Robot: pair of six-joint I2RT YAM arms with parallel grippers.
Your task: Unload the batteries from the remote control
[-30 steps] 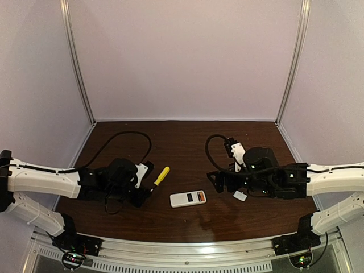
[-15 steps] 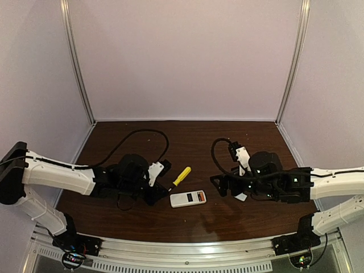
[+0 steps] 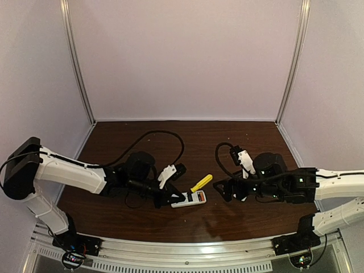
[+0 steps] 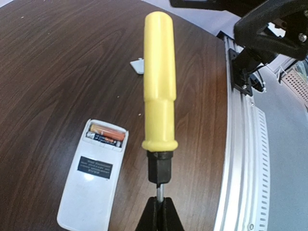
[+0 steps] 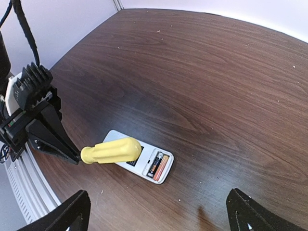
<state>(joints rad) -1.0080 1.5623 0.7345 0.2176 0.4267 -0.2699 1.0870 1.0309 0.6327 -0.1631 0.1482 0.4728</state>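
The white remote control (image 3: pixel 189 198) (image 4: pixel 94 183) (image 5: pixel 145 164) lies back up near the table's front middle, its compartment uncovered. Two batteries (image 4: pixel 106 134) (image 5: pixel 158 165), one dark and one orange, lie side by side inside it. My left gripper (image 3: pixel 176 199) (image 4: pixel 161 204) is shut on the metal shaft of a yellow-handled screwdriver (image 3: pixel 201 183) (image 4: pixel 159 82) (image 5: pixel 111 150). The handle points away from the gripper and hangs over the remote's label end. My right gripper (image 3: pixel 226 190) (image 5: pixel 159 216) stands open to the right of the remote, nothing between its fingers.
A small white plastic chip (image 4: pixel 137 65) lies on the dark wooden table (image 3: pixel 187 142) beyond the remote. The metal front rail (image 3: pixel 187 253) (image 4: pixel 240 159) runs along the near edge. Black cables loop behind both wrists.
My left arm has carried the screwdriver rightwards until its handle is over the remote. My right gripper has shifted slightly right and nearer the front edge, still open.
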